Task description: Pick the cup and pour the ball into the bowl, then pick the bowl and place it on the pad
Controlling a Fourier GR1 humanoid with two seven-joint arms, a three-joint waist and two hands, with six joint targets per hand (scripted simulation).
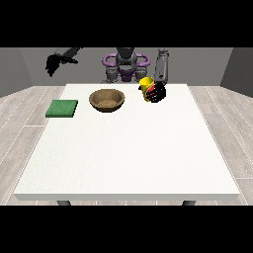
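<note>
One robot hand (158, 92) wraps the yellow cup (146, 87) beside a round wooden bowl (106, 100).

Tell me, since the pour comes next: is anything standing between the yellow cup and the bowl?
Nothing visible. The yellow cup, held by the robot hand at the view's right, has only bare white table between it and the wooden bowl.

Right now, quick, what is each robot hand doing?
Hand at the view's right: closed round the yellow cup.
Hand at the view's left: raised off the table, holding nothing; fingers cannot be told.
</note>
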